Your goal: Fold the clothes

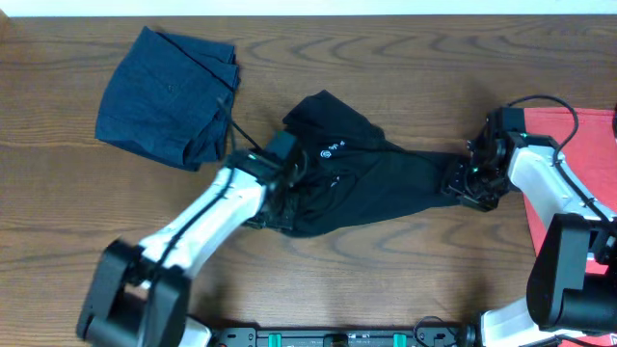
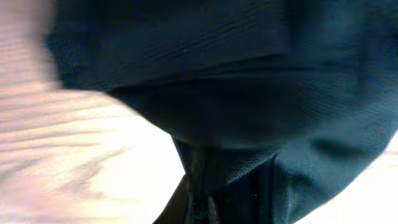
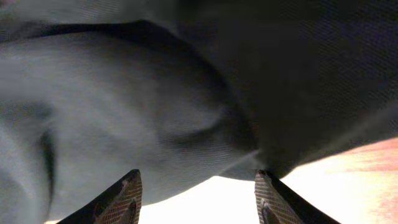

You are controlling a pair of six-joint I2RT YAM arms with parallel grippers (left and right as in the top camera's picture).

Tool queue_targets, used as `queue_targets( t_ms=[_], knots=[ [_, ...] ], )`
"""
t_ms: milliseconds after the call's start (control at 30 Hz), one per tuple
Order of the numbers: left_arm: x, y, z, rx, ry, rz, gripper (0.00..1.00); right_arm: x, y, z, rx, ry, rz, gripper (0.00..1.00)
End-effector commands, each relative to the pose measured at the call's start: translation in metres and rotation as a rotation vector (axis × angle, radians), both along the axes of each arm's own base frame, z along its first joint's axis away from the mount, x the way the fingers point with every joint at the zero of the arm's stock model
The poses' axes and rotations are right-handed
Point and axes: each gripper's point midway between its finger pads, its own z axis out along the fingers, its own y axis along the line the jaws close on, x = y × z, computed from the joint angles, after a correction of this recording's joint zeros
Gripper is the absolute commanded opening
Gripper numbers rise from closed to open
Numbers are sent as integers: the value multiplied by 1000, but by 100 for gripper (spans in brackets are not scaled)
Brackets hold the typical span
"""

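Between the two sets of jaws on the worktop (image 1: 386, 280), a black garment (image 1: 366, 178) lies stretched; the left jaws pinch its bunched edge, the right jaws stand spread at the other end. A folded blue garment (image 1: 169, 96) lies beyond the left jaws.

The folded garment (image 1: 169, 96) lies on the table (image 1: 405, 280) at the upper left of the frame. The crumpled garment (image 1: 357, 178) lies at centre, to its lower right. A flat cloth (image 1: 595, 145) lies at the right edge.
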Motion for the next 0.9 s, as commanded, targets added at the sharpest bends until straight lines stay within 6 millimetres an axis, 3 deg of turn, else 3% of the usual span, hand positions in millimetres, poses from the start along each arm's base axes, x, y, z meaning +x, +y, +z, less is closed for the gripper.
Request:
queue_targets(
  t_ms=[0,133,167,233,300,500,667,700,767,833,867],
  knots=[
    [32,9,59,-54,-180,62,6,-7,-2,-8,-1,15,-33,56],
    [41,26,104,-110,-318,125,6,-8,-2,-19,-1,-1,-59,54],
    [41,30,114,-123,-351,139,6,-7,-2,-22,-2,-13,-59,49],
    [39,36,131,-143,-410,156,6,-6,-2,-27,-3,-32,-64,19],
    [36,42,146,-156,-464,168,6,-5,-2,-28,-1,-39,-66,1],
    [26,56,179,-155,-596,188,6,10,2,-14,34,-125,-44,1],
    [18,58,192,-175,-640,190,6,24,-6,30,37,-265,-69,1],
    [16,59,191,-174,-636,190,6,24,-7,38,36,-283,-83,7],
    [8,59,185,-168,-594,187,6,19,-11,49,31,-290,-120,50],
    [-6,63,173,-145,-513,209,7,8,-16,54,11,-265,-159,68],
    [-17,67,164,-123,-452,225,6,1,-21,56,-12,-247,-186,70]
  ],
)
